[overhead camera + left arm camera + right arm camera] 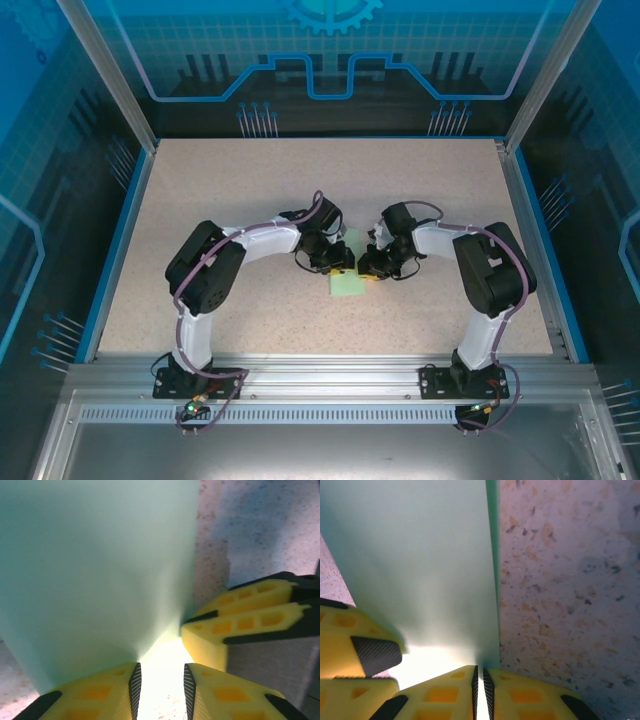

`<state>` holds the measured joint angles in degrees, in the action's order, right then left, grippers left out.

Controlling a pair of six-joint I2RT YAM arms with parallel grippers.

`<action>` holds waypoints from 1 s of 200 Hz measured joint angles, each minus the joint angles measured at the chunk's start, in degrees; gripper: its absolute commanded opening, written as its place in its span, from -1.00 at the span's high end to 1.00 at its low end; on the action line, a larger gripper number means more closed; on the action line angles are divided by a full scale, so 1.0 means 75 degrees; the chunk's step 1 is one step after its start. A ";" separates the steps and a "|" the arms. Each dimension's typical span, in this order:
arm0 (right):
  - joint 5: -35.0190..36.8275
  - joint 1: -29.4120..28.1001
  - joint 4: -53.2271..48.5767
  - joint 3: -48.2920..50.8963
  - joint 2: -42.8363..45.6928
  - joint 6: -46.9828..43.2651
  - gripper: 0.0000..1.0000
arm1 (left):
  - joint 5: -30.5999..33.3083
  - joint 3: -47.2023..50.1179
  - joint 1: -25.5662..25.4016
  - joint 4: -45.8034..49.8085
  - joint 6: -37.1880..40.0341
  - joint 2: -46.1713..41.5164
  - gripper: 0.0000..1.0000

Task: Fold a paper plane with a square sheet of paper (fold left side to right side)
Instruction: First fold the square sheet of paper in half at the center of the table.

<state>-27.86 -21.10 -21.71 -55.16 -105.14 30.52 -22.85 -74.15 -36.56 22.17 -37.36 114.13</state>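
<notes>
Surface: we see a speckled beige surface [250,200] framed by blue rails, carrying one thin, pale mint-green square sheet of paper [347,285].
Sheet position: it sits mid-surface, between the two wrists, with its near part flat on the surface in the top view.
Sheet close up: in the left wrist view the square sheet of paper [95,580] stretches away from the fingers. In the right wrist view the sheet [420,555] has a straight right edge with a darker green strip just beside it, perhaps a second layer.
Left arm: the left arm [205,270] has its elbow out to the left and its forearm angled in towards the centre.
Right arm: the right arm [490,270] mirrors it, elbow out to the right.
Left end effector: the left end effector [338,262] [160,680] has its yellow fingers a little apart, with the near edge of the sheet in the gap. We cannot tell whether the pads touch the paper.
Right end effector: the right end effector [372,268] [480,672] is pressed almost together, leaving a thin slit between its fingers, close to the left one.
</notes>
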 measured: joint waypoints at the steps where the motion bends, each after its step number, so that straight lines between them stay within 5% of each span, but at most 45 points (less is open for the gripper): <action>1: 0.0003 0.0000 -0.0003 -0.0006 0.0000 -0.0003 0.67 | 0.0009 0.0000 0.0000 0.0003 0.0000 0.0009 0.36; 200: 0.0297 -0.0128 -0.0280 -0.0178 -0.0041 -0.0221 0.68 | 0.0323 0.1110 0.0691 -0.0262 0.0431 -0.0562 0.22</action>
<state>-25.63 -22.06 -23.81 -56.49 -105.45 28.86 -20.43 -65.82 -31.38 20.21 -34.13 109.91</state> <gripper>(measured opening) 0.160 0.386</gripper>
